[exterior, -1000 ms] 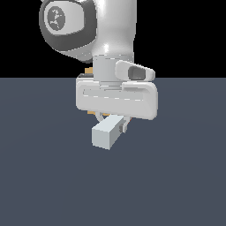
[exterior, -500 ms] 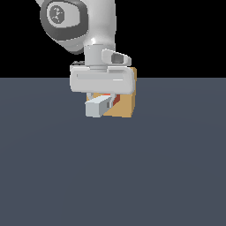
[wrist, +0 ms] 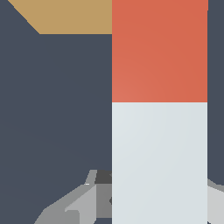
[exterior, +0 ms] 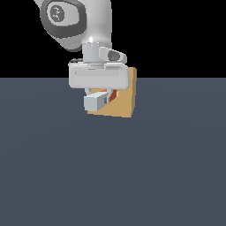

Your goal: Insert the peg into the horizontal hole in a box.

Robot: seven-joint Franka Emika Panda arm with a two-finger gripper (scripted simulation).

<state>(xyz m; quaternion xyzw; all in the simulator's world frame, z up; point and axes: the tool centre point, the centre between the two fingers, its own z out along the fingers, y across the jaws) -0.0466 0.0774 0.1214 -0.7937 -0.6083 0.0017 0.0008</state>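
Note:
My gripper (exterior: 102,95) is shut on the peg (exterior: 96,101), holding it level above the floor. The peg's pale grey end faces the exterior camera, and its orange-red section (exterior: 113,94) points at the tan box (exterior: 126,99) just behind it. In the wrist view the peg (wrist: 159,144) fills most of the right half, its orange-red part (wrist: 159,50) reaching toward the box (wrist: 72,16). The grey fingers (wrist: 74,205) show beside the pale part. The horizontal hole is hidden behind the peg and the gripper.
A flat dark blue-grey floor (exterior: 113,176) spreads around the box, with a black background above it. The white arm (exterior: 75,17) rises over the gripper.
The arm has carried the peg toward the box. The box, hidden behind the gripper a second ago, now shows behind and to the exterior view's right of the peg.

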